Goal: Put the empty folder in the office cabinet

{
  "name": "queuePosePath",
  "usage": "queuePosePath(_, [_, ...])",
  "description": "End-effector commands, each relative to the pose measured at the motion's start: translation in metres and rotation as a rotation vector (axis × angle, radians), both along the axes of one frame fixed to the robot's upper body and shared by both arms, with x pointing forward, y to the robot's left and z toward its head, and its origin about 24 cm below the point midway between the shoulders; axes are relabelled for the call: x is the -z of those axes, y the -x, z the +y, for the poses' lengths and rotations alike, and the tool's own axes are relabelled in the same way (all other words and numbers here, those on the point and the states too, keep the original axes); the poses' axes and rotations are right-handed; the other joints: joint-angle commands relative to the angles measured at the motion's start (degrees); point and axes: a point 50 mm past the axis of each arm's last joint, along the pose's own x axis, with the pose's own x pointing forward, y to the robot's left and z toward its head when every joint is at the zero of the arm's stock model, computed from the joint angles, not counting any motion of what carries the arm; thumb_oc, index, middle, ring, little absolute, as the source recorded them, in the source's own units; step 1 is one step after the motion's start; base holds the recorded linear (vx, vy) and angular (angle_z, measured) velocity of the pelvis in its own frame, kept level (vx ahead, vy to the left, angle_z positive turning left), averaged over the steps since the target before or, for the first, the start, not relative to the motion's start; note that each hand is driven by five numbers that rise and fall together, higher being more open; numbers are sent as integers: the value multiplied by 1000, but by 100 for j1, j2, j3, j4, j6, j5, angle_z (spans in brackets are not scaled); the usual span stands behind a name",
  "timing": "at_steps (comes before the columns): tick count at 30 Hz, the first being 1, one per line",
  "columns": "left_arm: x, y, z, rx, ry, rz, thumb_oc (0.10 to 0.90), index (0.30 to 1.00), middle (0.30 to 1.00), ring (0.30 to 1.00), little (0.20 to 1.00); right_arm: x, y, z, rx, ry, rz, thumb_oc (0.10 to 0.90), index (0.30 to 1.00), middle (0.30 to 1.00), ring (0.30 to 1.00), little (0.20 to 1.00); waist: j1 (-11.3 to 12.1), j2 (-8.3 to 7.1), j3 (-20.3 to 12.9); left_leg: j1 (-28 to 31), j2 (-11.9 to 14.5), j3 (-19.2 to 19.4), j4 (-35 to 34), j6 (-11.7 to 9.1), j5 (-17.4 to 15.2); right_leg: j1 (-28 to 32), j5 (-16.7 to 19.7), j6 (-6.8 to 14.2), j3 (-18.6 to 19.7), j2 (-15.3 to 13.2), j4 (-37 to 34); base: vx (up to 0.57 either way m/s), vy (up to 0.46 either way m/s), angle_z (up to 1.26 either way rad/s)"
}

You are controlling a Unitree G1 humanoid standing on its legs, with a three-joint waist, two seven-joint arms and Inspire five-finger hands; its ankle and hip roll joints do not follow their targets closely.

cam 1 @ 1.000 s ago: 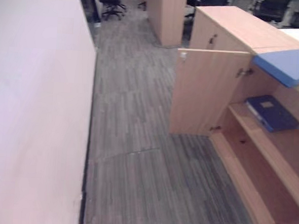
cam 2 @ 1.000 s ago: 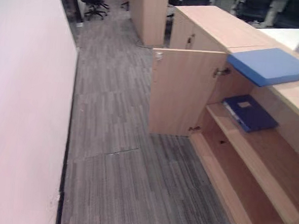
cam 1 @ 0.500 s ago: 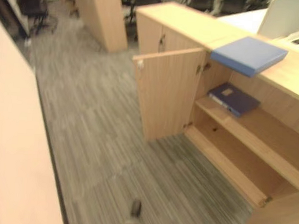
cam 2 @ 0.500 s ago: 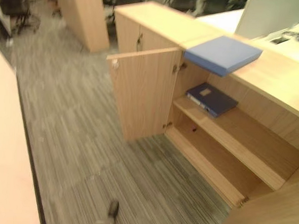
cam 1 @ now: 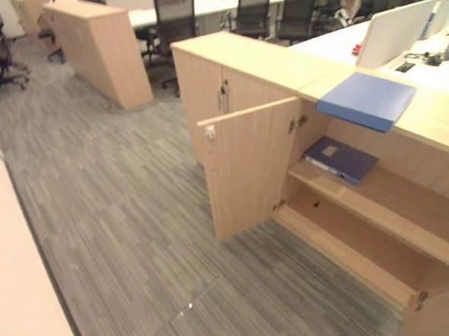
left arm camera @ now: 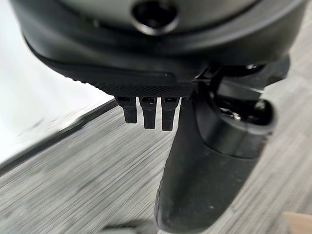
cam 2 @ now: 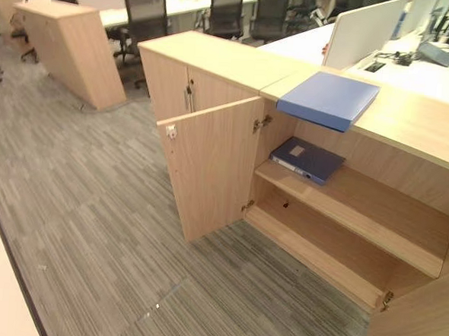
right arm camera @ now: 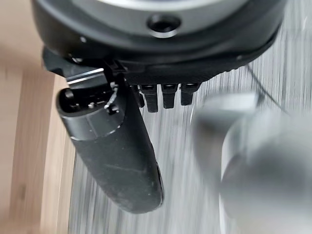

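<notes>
A light blue folder [cam 1: 366, 100] lies flat on top of the wooden office cabinet [cam 1: 254, 59], jutting a little over its front edge. Below it the cabinet's left door [cam 1: 247, 166] stands open. A dark blue folder [cam 2: 307, 159] lies on the middle shelf [cam 2: 359, 210] inside; the bottom shelf is bare. My left hand [left arm camera: 146, 53] hangs over grey carpet with its thumb [left arm camera: 209, 165] and fingers straight, holding nothing. My right hand [right arm camera: 156, 44] hangs beside a pale wooden panel, fingers likewise relaxed and empty. My right hand is close to the cabinet.
Grey striped carpet [cam 1: 130, 208] stretches between me and the cabinet. A second wooden cabinet [cam 1: 102, 50] stands at the far left, with black office chairs [cam 1: 173, 16] and white desks behind. A white desk divider [cam 1: 393, 30] rises behind the folder. A pale wall [cam 1: 4, 276] runs along my left.
The whole picture has swung right and upward, so the camera moved: the wall now takes far less room and the cabinet sits nearer the middle. The folders lie as before.
</notes>
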Motion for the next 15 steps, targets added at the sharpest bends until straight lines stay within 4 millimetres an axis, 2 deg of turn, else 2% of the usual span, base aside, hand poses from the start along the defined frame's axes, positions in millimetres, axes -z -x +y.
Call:
queuePosePath(1, [-5, -6, 16, -33, -52, -32, 800, 900, 900, 900, 900, -5, -40, 24, -10, -103, -127, 800, 900, 900, 900, 900, -19, 28, 457, 323, 464, -169, -32, -383, -590, 198, 851, 169, -704, 578, -1372, 115, 58, -44])
queuePosePath(2, [-5, -6, 16, -34, -51, -33, 800, 900, 900, 900, 900, -5, -41, 23, -10, -102, -128, 800, 900, 900, 900, 900, -11, 44, 467, 342, 483, -159, -47, -392, -587, 218, 862, 159, -703, 609, -1404, 114, 45, -53])
queuePosePath(4, [-3, -2, 9, -18, -38, -15, 800, 900, 900, 900, 900, -5, -41, 24, 12, -109, -130, 800, 900, 900, 900, 900, -166, 13, 631, 582, 477, -38, -95, -404, -679, -231, 1027, 241, -633, 1016, -1984, 121, -7, -43])
queuePosePath(5, [-3, -2, 9, -18, -38, -15, 800, 900, 900, 900, 900, -5, -41, 24, 12, -109, -130, 800, 900, 900, 900, 900, -153, 20, 631, 584, 490, -24, -95, -410, -683, -219, 1047, 234, -626, 1043, -2024, 169, -66, -31])
queuePosePath(6, [-1, 1, 6, 8, -31, 1, 800, 900, 900, 900, 900, -4, -37, 23, 34, -110, -120, 800, 900, 900, 900, 900, -211, -73, 679, 670, 439, 23, -95, -441, -739, -349, 1270, 335, -652, 1200, -2567, 84, -55, -27])
queuePosePath(7, [-1, 1, 6, 8, -31, 1, 800, 900, 900, 900, 900, -4, -37, 23, 35, -110, -120, 800, 900, 900, 900, 900, -203, -67, 682, 677, 451, 28, -95, -446, -740, -315, 1313, 331, -658, 1233, -2641, 187, -116, -25])
queuePosePath(8, [1, 6, 3, 25, -25, 25, 800, 900, 900, 900, 900, -1, -28, 22, 67, -112, -100, 800, 900, 900, 900, 900, -267, -162, 703, 745, 407, 39, -95, -490, -801, -451, 1530, 429, -665, 1349, -3146, 106, -68, -12])
queuePosePath(10, [1, 9, 3, 24, -25, 36, 800, 900, 900, 900, 900, 0, -24, 21, 85, -113, -88, 800, 900, 900, 900, 900, -285, -214, 700, 786, 396, 50, -95, -512, -825, -478, 1673, 478, -670, 1419, -3404, 198, -118, -4])
queuePosePath(11, [2, 15, 2, 17, -19, 58, 800, 900, 900, 900, 900, 3, -13, 18, 118, -110, -57, 800, 900, 900, 900, 900, -304, -271, 679, 866, 389, 68, -95, -530, -902, -607, 1728, 572, -711, 1416, -3545, 218, -124, -3])
queuePosePath(12, [2, 15, 2, 17, -19, 58, 800, 900, 900, 900, 900, 3, -13, 18, 118, -110, -57, 800, 900, 900, 900, 900, -303, -271, 677, 865, 389, 69, -95, -530, -902, -609, 1728, 572, -710, 1416, -3545, 320, -165, 0])
queuePosePath(13, [4, 25, 3, 6, -18, 95, 800, 900, 900, 900, 900, 6, 1, 15, 143, -102, -14, 800, 900, 900, 900, 900, -312, -320, 618, 979, 371, 133, -95, -540, -1018, -607, 1689, 588, -794, 1371, -3545, 279, -123, -8])
queuePosePath(15, [5, 34, 2, -11, -15, 122, 800, 900, 900, 900, 900, 8, 14, 14, 149, -95, 27, 800, 900, 900, 900, 900, -306, -359, 526, 1091, 353, 177, -95, -551, -1154, -468, 1693, 548, -933, 1339, -3545, 362, -162, -12])
